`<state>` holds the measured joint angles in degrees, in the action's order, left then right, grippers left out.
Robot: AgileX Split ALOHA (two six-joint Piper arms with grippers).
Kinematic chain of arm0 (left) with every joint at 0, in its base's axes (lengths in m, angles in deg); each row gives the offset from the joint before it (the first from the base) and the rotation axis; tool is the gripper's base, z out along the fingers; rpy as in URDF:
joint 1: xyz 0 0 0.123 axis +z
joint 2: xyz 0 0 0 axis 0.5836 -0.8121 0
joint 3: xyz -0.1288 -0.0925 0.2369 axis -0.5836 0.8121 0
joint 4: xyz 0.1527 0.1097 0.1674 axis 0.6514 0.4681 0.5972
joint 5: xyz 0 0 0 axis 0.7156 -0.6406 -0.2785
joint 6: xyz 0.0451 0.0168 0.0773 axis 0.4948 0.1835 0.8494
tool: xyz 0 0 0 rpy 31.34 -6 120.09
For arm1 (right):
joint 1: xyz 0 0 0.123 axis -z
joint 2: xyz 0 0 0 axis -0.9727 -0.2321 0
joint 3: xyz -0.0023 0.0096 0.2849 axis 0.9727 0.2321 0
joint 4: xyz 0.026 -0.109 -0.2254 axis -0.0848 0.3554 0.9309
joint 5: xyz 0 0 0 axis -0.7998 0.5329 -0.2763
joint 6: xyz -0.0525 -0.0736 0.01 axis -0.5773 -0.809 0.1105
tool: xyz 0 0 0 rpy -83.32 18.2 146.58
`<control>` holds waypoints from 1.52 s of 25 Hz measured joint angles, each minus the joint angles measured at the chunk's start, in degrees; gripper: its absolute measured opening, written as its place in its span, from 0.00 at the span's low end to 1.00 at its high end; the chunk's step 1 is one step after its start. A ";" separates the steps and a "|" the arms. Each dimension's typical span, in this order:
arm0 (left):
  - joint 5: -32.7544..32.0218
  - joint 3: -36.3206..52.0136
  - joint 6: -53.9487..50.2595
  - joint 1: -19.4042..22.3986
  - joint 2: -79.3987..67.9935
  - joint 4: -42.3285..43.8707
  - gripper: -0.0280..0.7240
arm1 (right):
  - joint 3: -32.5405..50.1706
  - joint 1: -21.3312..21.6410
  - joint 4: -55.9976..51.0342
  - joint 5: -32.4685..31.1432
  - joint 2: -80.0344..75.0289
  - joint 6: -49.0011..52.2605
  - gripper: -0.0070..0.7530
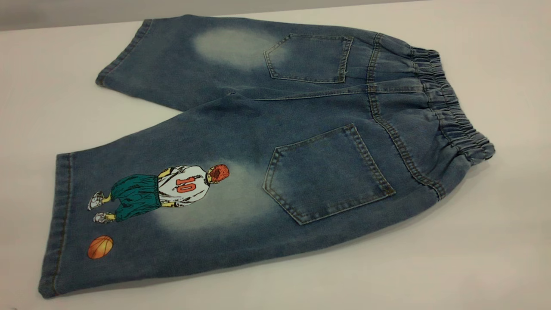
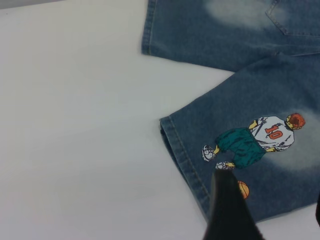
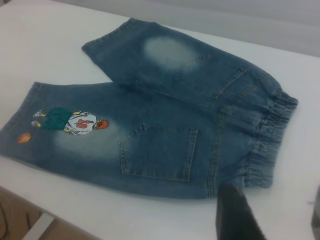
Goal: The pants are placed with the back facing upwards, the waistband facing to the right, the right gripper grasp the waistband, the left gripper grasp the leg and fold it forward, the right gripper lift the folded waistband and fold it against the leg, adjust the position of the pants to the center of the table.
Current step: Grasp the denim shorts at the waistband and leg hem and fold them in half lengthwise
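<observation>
While the pants (image 1: 275,142) lie flat, back up, ready for folding, the left gripper (image 2: 272,210) and right gripper (image 3: 272,212) hover with fingers spread, holding nothing.

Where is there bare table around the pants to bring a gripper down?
Bare table lies right of the waistband and along the near edge below the printed leg. A bare wedge opens between the two leg hems. Behind the plain leg only a thin strip remains. The pants fill the middle.
</observation>
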<state>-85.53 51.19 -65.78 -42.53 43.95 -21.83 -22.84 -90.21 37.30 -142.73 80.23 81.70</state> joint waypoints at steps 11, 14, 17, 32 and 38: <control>0.00 0.00 0.00 0.00 0.00 0.00 0.55 | 0.00 0.00 0.00 0.00 0.00 0.00 0.39; 0.00 0.00 0.00 0.00 0.00 0.00 0.55 | 0.00 0.00 0.00 0.00 0.00 0.00 0.39; 0.00 0.00 0.00 0.00 0.00 0.00 0.55 | 0.00 0.00 0.00 0.00 0.00 0.00 0.39; 0.00 0.00 0.02 0.00 0.00 0.00 0.55 | 0.00 0.00 0.00 0.00 0.00 0.00 0.39; 0.00 0.00 0.02 0.00 0.00 -0.11 0.55 | 0.05 0.00 -1.61 0.10 0.00 0.00 0.39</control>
<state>-85.53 51.19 -65.75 -42.53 43.95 -21.94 -22.79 -90.21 35.68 -142.62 80.23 81.70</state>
